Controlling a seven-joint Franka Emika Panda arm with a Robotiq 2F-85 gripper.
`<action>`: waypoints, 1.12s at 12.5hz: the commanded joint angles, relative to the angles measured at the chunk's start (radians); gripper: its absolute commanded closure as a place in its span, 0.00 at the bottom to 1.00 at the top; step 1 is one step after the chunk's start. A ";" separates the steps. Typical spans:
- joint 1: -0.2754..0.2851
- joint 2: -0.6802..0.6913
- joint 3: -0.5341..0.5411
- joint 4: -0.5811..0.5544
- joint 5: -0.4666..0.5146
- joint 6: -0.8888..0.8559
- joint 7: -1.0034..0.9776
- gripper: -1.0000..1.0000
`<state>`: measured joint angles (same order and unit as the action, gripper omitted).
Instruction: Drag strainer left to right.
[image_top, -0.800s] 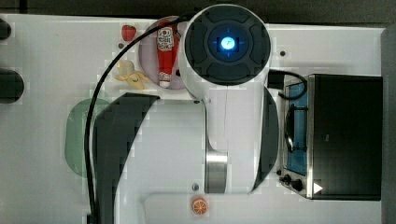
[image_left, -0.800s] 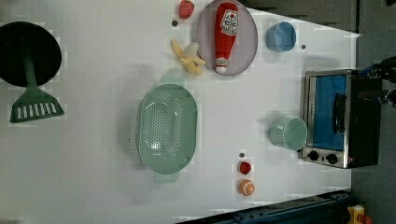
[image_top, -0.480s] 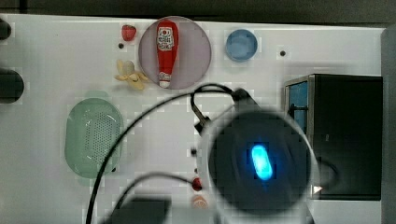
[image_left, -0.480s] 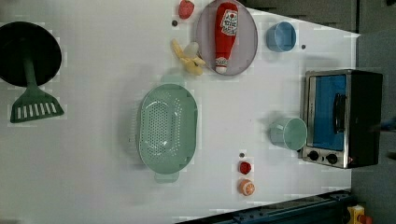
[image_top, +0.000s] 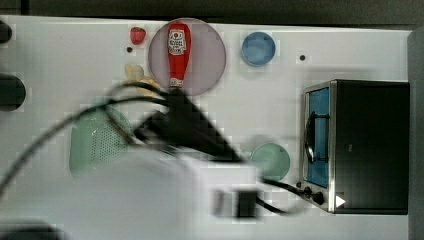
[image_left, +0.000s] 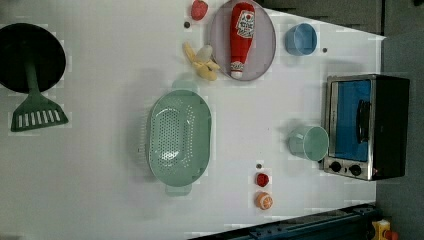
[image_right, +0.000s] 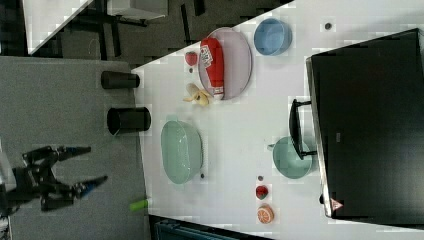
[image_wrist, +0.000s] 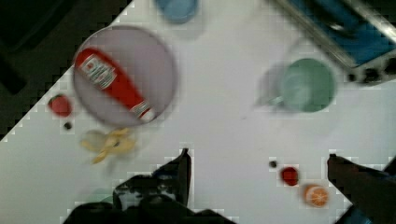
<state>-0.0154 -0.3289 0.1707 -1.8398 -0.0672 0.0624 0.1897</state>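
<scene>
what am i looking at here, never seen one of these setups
It is one robot arm over a white table, filmed by three fixed cameras and one on its wrist. The blurred shape in the top view is the arm. Its tool, open and holding nothing, shows in the wrist view. On the table: a mint-green strainer the arm should drag, a ketchup bottle on a purplish plate, a banana, a blue cup, a green cup, a toy oven and a green spatula.
</scene>
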 joint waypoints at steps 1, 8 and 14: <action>0.042 0.158 0.164 -0.056 0.022 0.040 0.252 0.00; 0.047 0.441 0.374 -0.098 0.020 0.292 0.796 0.00; 0.067 0.681 0.382 -0.163 -0.003 0.573 1.080 0.00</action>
<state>0.0558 0.3230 0.5640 -1.9629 -0.0671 0.5981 1.1270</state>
